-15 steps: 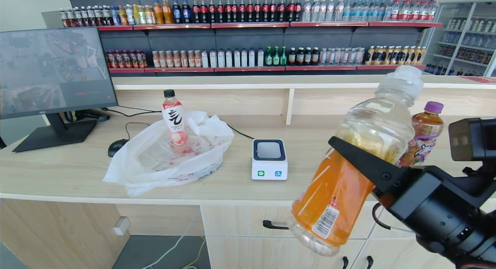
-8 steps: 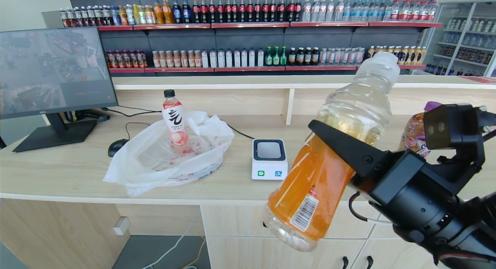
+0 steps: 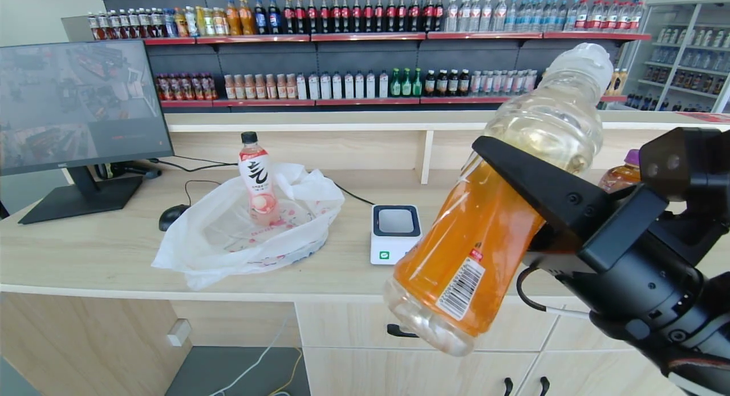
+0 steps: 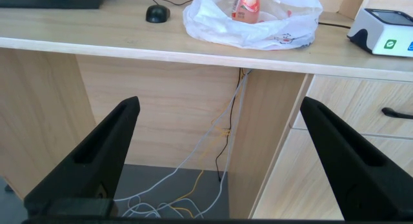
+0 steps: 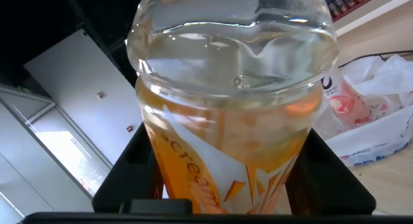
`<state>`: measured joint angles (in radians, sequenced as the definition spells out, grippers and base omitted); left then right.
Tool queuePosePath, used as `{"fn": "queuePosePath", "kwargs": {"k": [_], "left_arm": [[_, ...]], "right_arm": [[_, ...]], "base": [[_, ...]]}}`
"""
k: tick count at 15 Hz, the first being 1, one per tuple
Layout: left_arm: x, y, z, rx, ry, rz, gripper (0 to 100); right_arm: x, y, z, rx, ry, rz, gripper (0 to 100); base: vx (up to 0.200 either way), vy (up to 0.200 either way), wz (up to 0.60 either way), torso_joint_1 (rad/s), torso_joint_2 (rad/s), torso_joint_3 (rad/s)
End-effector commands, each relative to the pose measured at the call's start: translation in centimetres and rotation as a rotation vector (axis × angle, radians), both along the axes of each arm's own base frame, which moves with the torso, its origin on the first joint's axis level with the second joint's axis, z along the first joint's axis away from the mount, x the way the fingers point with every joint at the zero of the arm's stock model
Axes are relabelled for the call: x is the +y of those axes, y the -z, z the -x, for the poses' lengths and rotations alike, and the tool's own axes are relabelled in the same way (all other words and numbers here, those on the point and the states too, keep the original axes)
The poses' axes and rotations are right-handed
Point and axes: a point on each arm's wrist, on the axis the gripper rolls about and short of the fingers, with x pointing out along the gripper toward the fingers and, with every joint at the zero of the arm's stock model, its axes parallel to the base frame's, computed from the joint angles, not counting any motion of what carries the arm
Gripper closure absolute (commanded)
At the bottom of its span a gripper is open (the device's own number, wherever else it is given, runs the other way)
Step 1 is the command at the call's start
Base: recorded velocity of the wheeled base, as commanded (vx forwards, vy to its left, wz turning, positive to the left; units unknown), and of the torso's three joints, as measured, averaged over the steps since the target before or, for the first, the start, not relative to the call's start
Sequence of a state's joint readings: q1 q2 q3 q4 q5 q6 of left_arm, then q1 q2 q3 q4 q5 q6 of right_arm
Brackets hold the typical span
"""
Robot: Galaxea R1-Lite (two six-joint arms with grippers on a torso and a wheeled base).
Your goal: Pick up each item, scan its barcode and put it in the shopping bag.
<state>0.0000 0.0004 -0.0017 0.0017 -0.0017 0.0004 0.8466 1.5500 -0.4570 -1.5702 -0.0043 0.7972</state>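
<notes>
My right gripper [image 3: 547, 225] is shut on an orange drink bottle [image 3: 490, 225], held tilted in the air to the right of the white barcode scanner [image 3: 396, 231], with the barcode label facing me near its base. The same orange drink bottle [image 5: 232, 121] sits close up between the fingers in the right wrist view. A white shopping bag [image 3: 251, 225] lies open on the counter with a pink drink bottle [image 3: 256, 179] standing in it. A purple-capped bottle [image 3: 624, 173] stands behind the right arm. My left gripper [image 4: 213, 159] hangs open below the counter edge, holding nothing.
A monitor [image 3: 80, 105] stands at the counter's far left with a black mouse [image 3: 171, 216] beside the bag. A raised ledge [image 3: 399, 125] runs along the back of the counter. Drawers with black handles [image 3: 399, 330] sit under the front edge. Drink shelves line the wall behind.
The right gripper carried the orange bottle left toward the scanner, then raised it; the bottle's lower body now overlaps the scanner's right edge in the head view.
</notes>
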Motion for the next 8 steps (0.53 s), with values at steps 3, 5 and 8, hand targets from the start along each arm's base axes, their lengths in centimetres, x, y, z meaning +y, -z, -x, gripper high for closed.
{"fn": "queuePosePath", "kwargs": {"k": [3,5,8], "left_arm": [[0.0,0.0,0.0,0.0,0.0,0.0,0],[0.0,0.0,0.0,0.0,0.0,0.0,0],[0.0,0.0,0.0,0.0,0.0,0.0,0]], "right_arm": [[-0.37,-0.55,0.33,-0.017,0.001,-0.018,100],[-0.34,-0.37,0.31,-0.012,0.001,-0.012,100],[-0.39,-0.48,0.35,-0.015,0.001,-0.015,100]], "base": [[0.0,0.0,0.0,0.0,0.0,0.0],[0.0,0.0,0.0,0.0,0.0,0.0],[0.0,0.0,0.0,0.0,0.0,0.0]]}}
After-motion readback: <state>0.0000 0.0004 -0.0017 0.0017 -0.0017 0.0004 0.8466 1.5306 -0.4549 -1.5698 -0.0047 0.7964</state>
